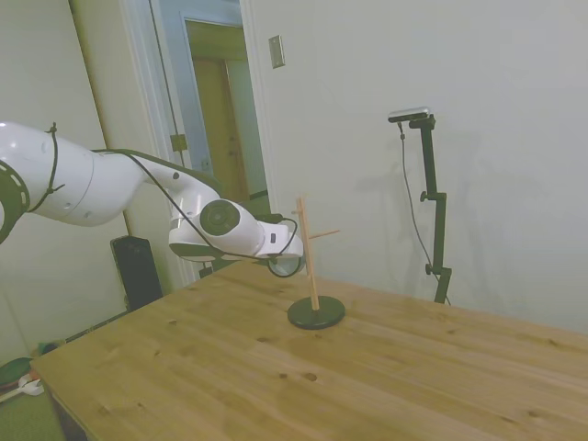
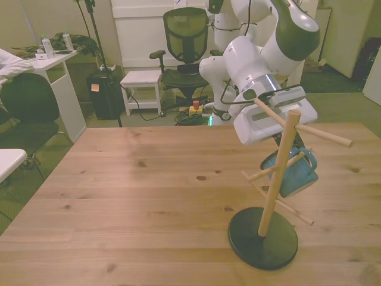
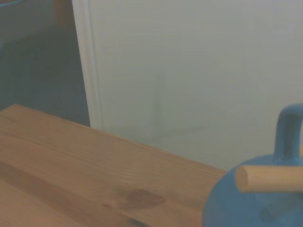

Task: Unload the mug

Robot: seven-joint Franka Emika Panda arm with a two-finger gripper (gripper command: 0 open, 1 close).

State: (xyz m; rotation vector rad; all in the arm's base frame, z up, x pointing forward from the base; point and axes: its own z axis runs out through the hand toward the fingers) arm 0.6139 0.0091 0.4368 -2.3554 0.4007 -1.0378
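Observation:
The mug [image 2: 293, 179] is light blue and hangs tilted beside the wooden peg stand [image 2: 272, 196], on the front view's right of its pole. One lower peg crosses in front of the mug. My gripper [image 2: 290, 158] reaches down from the white wrist and is shut on the mug. In the side view the mug [image 1: 287, 265] shows as a dark ring just left of the stand [image 1: 312, 266]. The wrist view shows the blue mug [image 3: 251, 208] with its handle [image 3: 288, 135] up and a peg tip [image 3: 270, 178] across it.
The stand's round black base [image 2: 262, 241] sits near the table's front edge in the front view. Behind the table stand an office chair [image 2: 186, 33], a white stool [image 2: 141, 80] and a desk [image 2: 50, 65]. A wall lies past the table in the side view.

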